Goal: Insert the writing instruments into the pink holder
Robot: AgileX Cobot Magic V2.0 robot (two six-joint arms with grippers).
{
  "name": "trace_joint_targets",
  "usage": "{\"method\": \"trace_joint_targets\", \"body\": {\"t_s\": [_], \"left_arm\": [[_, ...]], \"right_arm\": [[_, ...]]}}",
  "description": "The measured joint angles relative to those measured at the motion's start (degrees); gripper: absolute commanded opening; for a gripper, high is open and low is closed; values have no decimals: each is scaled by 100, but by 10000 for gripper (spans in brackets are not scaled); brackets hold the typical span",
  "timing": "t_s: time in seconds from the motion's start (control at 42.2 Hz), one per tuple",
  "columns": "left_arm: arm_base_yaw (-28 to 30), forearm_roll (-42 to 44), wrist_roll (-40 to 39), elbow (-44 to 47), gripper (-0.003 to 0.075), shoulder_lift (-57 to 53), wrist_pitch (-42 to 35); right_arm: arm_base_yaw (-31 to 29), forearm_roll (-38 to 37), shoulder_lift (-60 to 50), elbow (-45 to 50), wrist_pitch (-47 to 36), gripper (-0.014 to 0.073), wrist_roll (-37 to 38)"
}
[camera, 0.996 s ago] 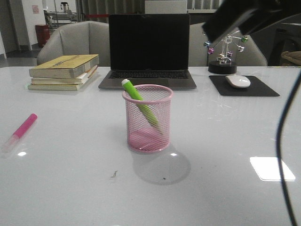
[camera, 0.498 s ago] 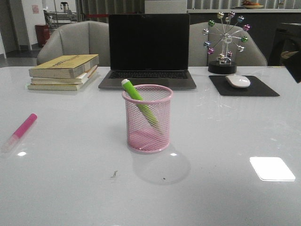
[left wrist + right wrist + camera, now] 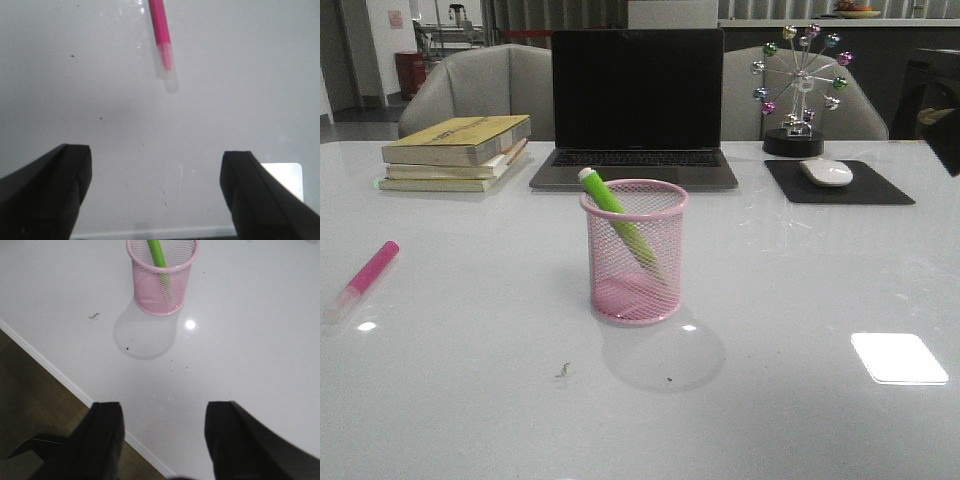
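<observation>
one marker home, one to go: the green highlighter (image 3: 617, 218) already leans inside the pink mesh holder (image 3: 634, 251) at the centre of your white table (image 3: 800, 300), its whitish end poking over the rim toward 11 o'clock. the magenta highlighter (image 3: 365, 277) lies flat on the table out at 9 o'clock from the holder, well apart from it — in your left wrist view it sits ahead of the left gripper (image 3: 155, 192), whose jaws stand wide apart and empty. your right gripper (image 3: 164, 440) is spread open too, holding nothing, hanging near the table's edge with the holder in sight. the step in hand looks like the pickup of the magenta highlighter: advance the left arm, straddle the barrel, close — then carry it over the rim.
</observation>
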Motion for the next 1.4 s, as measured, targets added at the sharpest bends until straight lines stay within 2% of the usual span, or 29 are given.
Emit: {"method": "trace_joint_targets", "body": {"t_s": [0.332, 0.664, 0.925, 1.328, 1.399], "left_arm": [[262, -116, -8, -1604, 582, 2178, -174], [262, -292, -12, -2849, 582, 3648, -222], [262, -296, -23, -3193, 582, 4152, -250], [262, -327, -26, -3217, 582, 4400, -224], [262, -338, -35, -3217, 562, 4398, -224]], "right_arm": [[0, 0, 0, 4, 0, 476, 0], [0, 0, 0, 4, 0, 476, 0], [0, 0, 0, 4, 0, 476, 0], [0, 0, 0, 4, 0, 476, 0], [0, 0, 0, 4, 0, 476, 0]]}}
